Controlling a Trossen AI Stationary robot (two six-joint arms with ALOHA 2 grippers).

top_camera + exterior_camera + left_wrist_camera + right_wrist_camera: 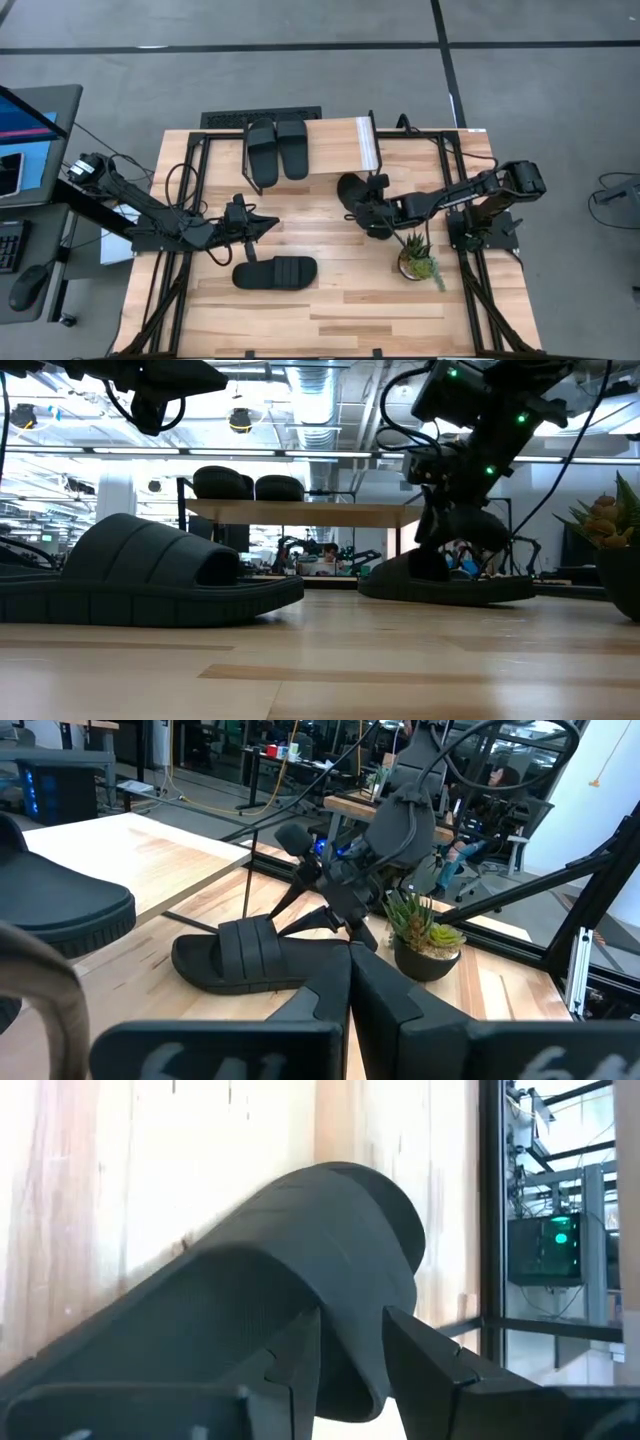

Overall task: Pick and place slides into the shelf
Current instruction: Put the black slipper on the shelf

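Black and ribbed, one slide [358, 200] sits mid-table clamped by its strap in the right gripper [376, 212], bare wood between it and the shelf [330, 150] holding two slides [277, 148], while the left gripper [262, 225], fingers together, hovers above another slide [275, 272].

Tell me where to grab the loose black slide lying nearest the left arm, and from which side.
Grip the black rubbery slide sandal at its wide ribbed strap, coming from above. It lies flat, sole down, on the wooden tabletop, so the raised strap arch likely offers the only edge the closed left gripper could pinch once opened.
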